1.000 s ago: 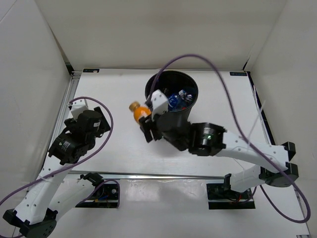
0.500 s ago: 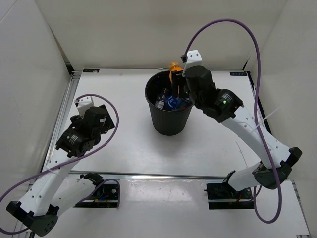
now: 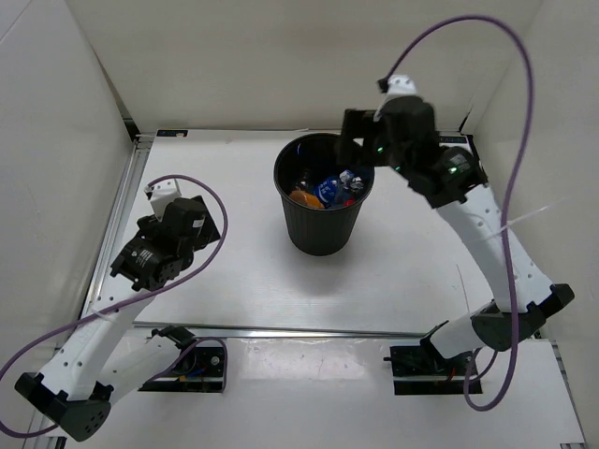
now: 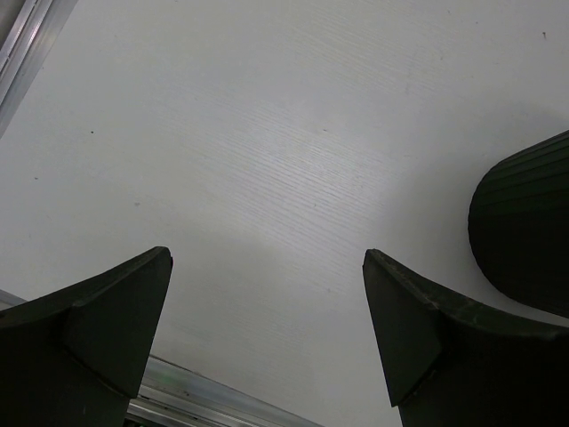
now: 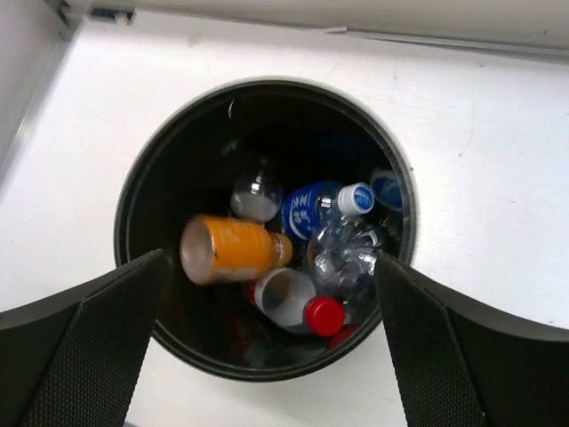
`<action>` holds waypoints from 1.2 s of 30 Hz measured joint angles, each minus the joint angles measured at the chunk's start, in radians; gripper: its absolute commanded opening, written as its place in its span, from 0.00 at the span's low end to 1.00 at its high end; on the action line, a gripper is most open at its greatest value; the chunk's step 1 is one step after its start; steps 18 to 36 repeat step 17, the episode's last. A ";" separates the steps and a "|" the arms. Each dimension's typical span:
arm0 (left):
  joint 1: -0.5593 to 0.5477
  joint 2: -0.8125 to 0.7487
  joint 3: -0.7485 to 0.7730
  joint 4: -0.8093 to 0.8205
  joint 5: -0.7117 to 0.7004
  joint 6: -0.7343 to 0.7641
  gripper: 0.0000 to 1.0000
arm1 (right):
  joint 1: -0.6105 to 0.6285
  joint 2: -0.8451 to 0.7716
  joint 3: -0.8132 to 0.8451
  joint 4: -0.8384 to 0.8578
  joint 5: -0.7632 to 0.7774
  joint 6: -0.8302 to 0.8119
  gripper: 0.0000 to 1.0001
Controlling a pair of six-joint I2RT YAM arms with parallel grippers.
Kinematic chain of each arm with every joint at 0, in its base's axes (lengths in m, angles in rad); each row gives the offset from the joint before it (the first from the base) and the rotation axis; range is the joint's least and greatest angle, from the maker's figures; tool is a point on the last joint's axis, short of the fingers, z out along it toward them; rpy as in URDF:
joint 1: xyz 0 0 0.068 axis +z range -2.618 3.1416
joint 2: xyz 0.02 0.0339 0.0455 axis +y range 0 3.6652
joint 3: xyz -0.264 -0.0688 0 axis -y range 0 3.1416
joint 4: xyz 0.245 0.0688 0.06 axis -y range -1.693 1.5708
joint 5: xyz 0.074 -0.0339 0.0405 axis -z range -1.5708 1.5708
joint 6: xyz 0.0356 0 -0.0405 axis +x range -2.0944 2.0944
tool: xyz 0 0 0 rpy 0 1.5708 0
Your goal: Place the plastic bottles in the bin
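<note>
Over the bin's 1 o'clock rim, seen from above, the right gripper [image 5: 268,260] hangs with its jaws spread wide and nothing between them. Inside the bin [image 3: 323,236] lie the plastic bottles [image 3: 326,190]. In the right wrist view the orange bottle [image 5: 227,250] lies on its side toward 9 o'clock, a blue-labelled bottle [image 5: 313,209] sits near the middle, and a red-capped bottle [image 5: 298,302] is at 6 o'clock. Well off at the bin's 9 o'clock, the left gripper [image 4: 265,256] is likewise wide apart and empty above the bare surface [image 4: 267,133].

Bright, even overhead light; faint soft shadows; sharp focus.
</note>
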 measured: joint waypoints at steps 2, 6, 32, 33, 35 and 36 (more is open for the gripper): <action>0.000 0.011 0.000 0.005 -0.001 -0.001 1.00 | -0.096 0.007 0.060 -0.037 -0.081 0.036 1.00; 0.000 0.031 -0.004 0.014 -0.006 -0.021 1.00 | -0.268 -0.025 0.086 -0.080 -0.216 0.088 1.00; 0.000 0.025 -0.064 0.045 -0.114 -0.140 1.00 | -0.349 -0.161 -0.028 -0.124 -0.285 0.076 1.00; 0.000 0.025 -0.064 0.045 -0.114 -0.140 1.00 | -0.349 -0.161 -0.028 -0.124 -0.285 0.076 1.00; 0.000 0.025 -0.064 0.045 -0.114 -0.140 1.00 | -0.349 -0.161 -0.028 -0.124 -0.285 0.076 1.00; 0.000 0.025 -0.064 0.045 -0.114 -0.140 1.00 | -0.349 -0.161 -0.028 -0.124 -0.285 0.076 1.00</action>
